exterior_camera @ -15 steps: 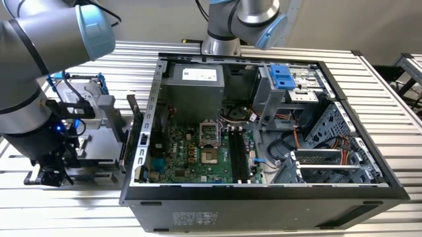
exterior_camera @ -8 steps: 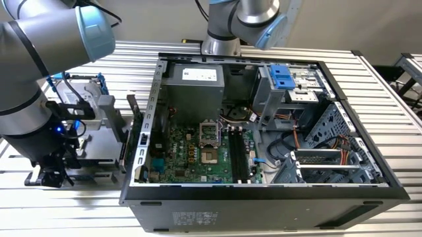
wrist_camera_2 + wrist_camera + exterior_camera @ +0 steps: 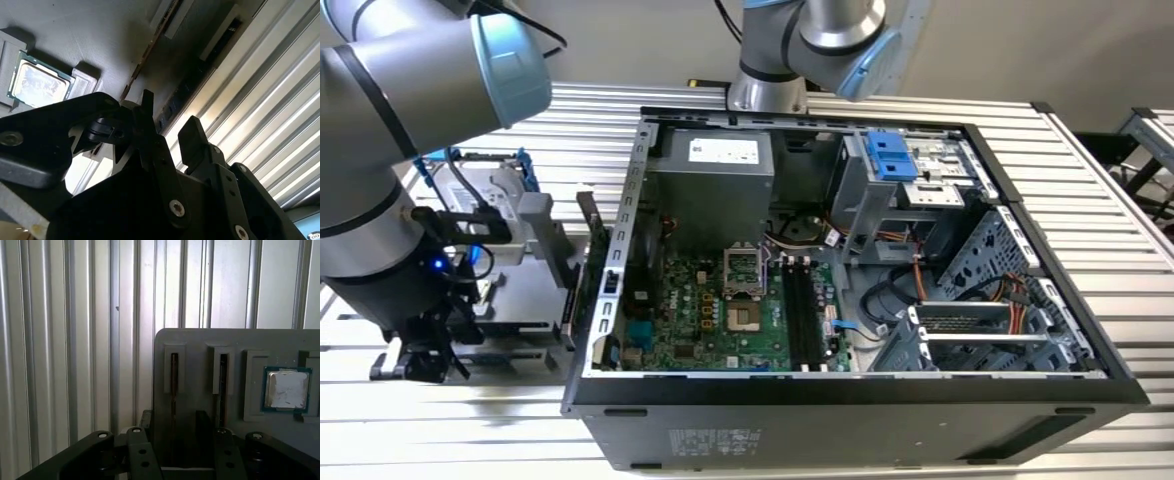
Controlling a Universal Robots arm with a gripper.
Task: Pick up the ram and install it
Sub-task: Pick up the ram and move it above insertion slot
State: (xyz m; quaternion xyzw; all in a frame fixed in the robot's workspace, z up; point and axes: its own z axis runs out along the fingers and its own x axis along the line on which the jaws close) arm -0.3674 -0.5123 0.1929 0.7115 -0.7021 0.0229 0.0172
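Presently, the fingers (image 3: 192,136) are found spread and lined up on the ram (image 3: 173,382), which is stood edge-on in a slot of the grey holder (image 3: 235,340) on the tabletop (image 3: 60,340). A centred, square grip on its flat faces is judged advisable, so that tilting is avoided.

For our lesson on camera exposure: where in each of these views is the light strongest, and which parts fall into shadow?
Exterior view: even light, the computer case readable inside. Second wrist view: strong glare on the ribbed table, the gripper a dark silhouette against it. First wrist view: pale bright table, a shine on the processor, slots in the gray tray dark.
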